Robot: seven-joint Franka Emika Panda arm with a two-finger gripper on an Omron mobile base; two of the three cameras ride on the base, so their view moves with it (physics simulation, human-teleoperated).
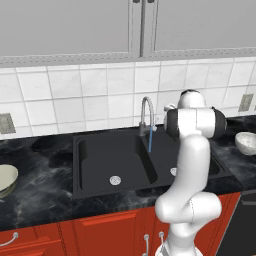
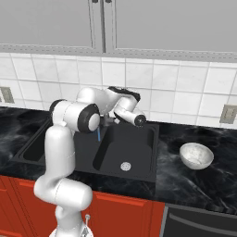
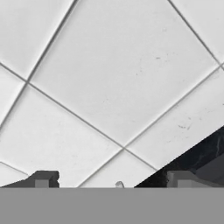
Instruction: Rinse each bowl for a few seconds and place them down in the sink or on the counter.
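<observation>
Water runs in a thin blue stream from the gooseneck faucet (image 1: 146, 111) into the black double-basin sink (image 1: 100, 155), so the tap is on and the rinsing itself has yet to begin — neither bowl is in hand. The gripper (image 3: 111, 180) sits up behind the faucet by the white tiled backsplash (image 3: 109, 78), its two dark tips spread wide apart with nothing between them; it faces the tiles and a corner of the black marble counter (image 2: 194, 185). The white-grey bowl (image 2: 196, 155) rests upright on the counter to the right of the sink, well apart from the hand, and the greenish-cream bowl (image 1: 6, 180) stands on the counter far to the left, at the picture's edge. By my reading the faucet step is finished and fetching a bowl comes next: the arm must draw back from the wall, swing over to one bowl — the white-grey one looks nearer — descend over its rim, and close on the wall of the bowl.
</observation>
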